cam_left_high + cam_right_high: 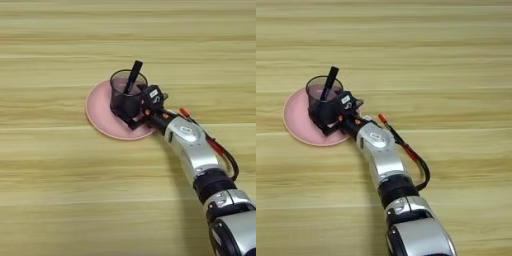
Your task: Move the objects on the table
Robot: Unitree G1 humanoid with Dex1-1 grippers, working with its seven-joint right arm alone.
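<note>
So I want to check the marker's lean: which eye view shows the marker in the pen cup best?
The left eye view: the marker sits near the picture's middle, leaning up and right out of the pen cup on the pink plate. The right eye view shows the same marker, only nearer the left edge.

Black mesh pen cup (127,94) with marker (133,76) upright on pink plate (100,112), gripper (134,112) clasping cup, wooden table (60,190).
</note>
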